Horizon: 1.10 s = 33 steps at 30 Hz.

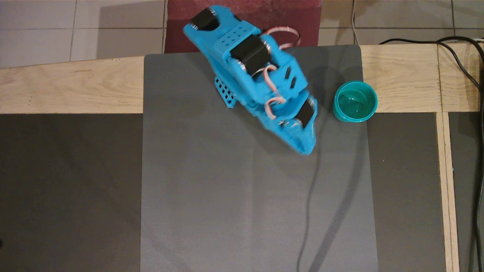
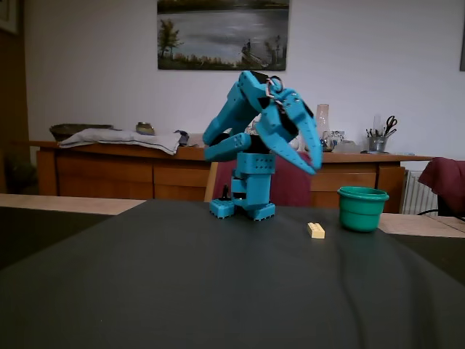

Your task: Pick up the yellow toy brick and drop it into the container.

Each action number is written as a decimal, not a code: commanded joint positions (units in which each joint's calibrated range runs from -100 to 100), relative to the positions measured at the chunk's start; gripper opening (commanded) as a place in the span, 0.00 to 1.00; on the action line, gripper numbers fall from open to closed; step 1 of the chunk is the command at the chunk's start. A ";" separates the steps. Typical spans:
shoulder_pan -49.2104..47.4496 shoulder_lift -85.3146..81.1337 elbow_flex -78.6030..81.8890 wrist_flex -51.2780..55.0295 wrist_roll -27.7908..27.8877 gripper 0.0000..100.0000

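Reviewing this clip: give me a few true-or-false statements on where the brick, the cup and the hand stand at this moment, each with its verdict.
1. The yellow brick lies on the grey mat. True.
2. The brick is already inside the green cup. False: in the fixed view it lies on the mat beside the cup, apart from it.
3. The hand is raised above the table and holds nothing. True.
4. The cup lies tipped on its side. False: it stands upright, opening upward.
5. The brick shows clearly in the overhead view. False: the blue arm covers that spot; only the fixed view shows the brick.
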 commanded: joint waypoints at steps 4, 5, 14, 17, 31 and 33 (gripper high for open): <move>-6.81 21.12 -6.49 -2.63 0.93 0.00; -8.83 25.75 -7.94 -3.07 0.88 0.00; -23.83 51.47 -9.92 -8.76 0.88 0.00; -24.38 52.23 -10.28 -8.76 1.04 0.00; -17.18 53.24 -10.55 -8.76 9.77 0.00; -15.17 53.16 -11.46 -8.76 10.34 0.00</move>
